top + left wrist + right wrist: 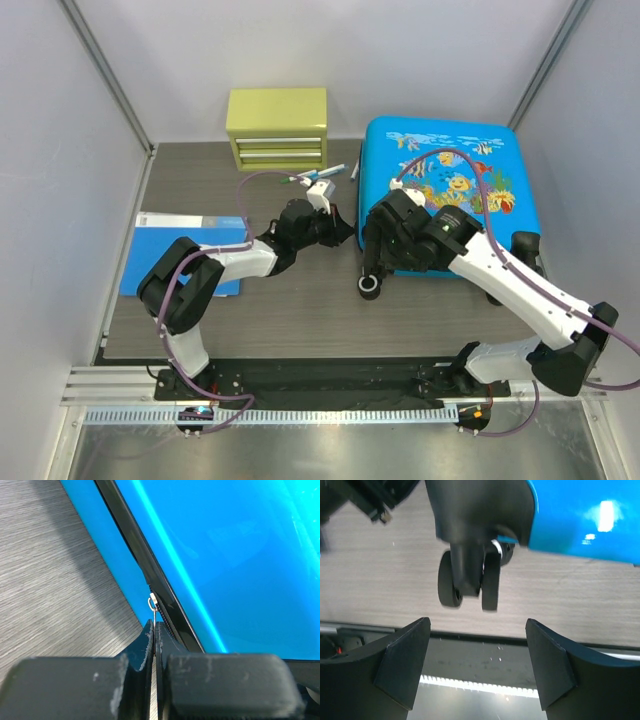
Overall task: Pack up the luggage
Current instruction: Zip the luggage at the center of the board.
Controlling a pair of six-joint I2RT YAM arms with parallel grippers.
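Observation:
The luggage (450, 180), a bright-blue hard shell with a fish print, lies flat and closed at the right of the table. My left gripper (340, 228) is at its left edge. In the left wrist view this gripper (155, 627) is shut on the thin metal zipper pull (154, 609), which hangs from the black zipper track (150, 575). My right gripper (378, 250) hovers over the luggage's near-left corner. Seen from the right wrist, it (477, 630) stands open and holds nothing, a short way from the black double wheel (470, 587).
A yellow-green drawer box (277, 128) stands at the back, with small pens (320, 178) lying in front of it. A flat blue folder (185, 250) lies at the left. Grey walls close in on both sides, and the metal rail (300, 410) runs along the near edge.

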